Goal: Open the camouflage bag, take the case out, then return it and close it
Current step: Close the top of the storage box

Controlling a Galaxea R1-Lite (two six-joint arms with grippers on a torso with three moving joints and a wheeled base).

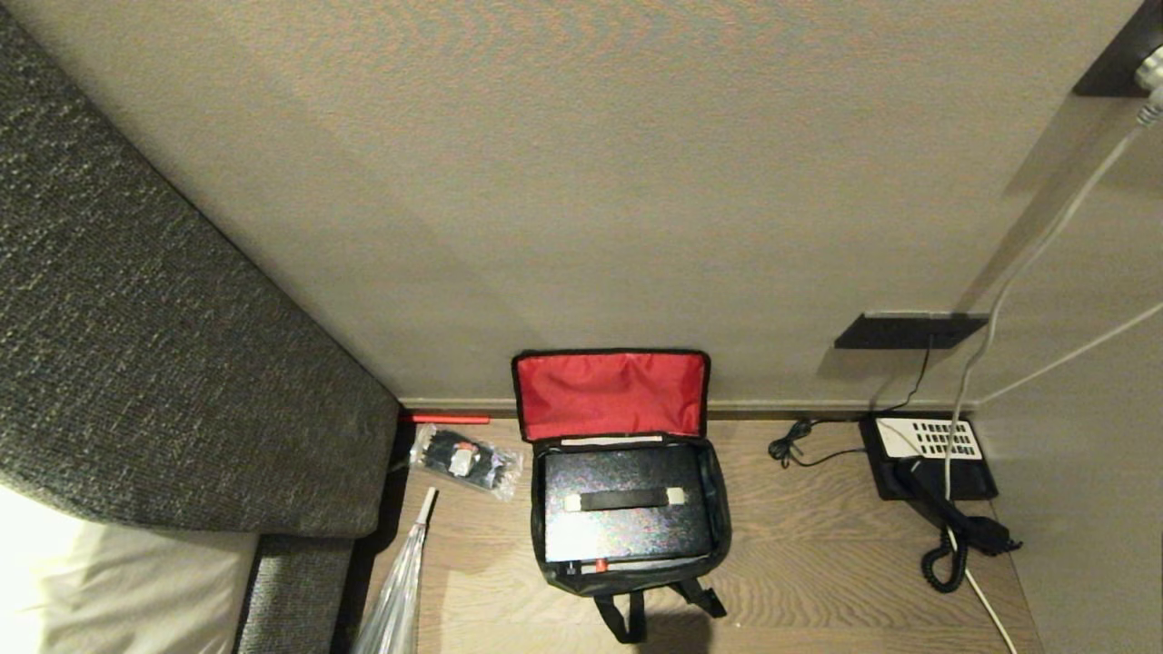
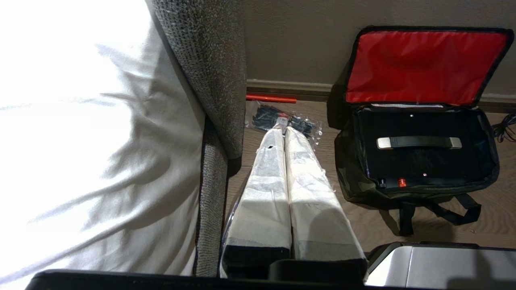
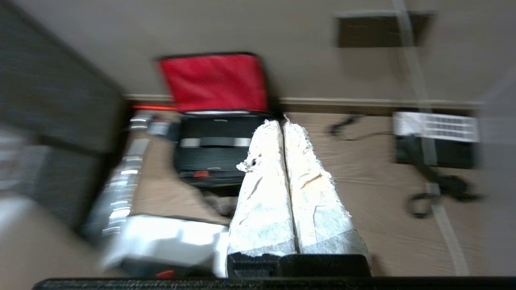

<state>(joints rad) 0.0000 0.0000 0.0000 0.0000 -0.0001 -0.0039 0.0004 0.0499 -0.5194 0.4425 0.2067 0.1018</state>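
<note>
Left gripper: your left gripper sits at the near side by the bed corner, above the floor; its two white-wrapped fingers are pressed together along their whole length, nothing between them. The tips point toward the clear packet.
Right gripper: your right gripper hangs above the floor in front of the bag; two wrapped fingers lie tight against each other, no gap, holding nothing. That view is smeared, so fine detail near the tips is not readable.
Umbrella: one folded, silvery umbrella on the floor at the near left, alongside the bed base.
Camouflage bag: one camouflage bag, on the wooden floor near the middle, close to the far edge by the skirting. Lid thrown back and standing against the wall, red lining facing you. Two black straps trail from the near side.
Case: one black case lying flat inside the bag, filling most of it. One carry handle with pale ends across its top; one small red spot at its near edge.
Clear packet: one clear packet of black items, on the floor just left of the bag, apart from it.
Red stick: one thin red stick along the skirting, behind the packet.
Telephone: one black telephone with white keypad, far right corner of the floor, handset and coiled cord off to its near side. Well apart from the bag.
Loose cord: one small black cord bundle between bag and telephone.
</note>
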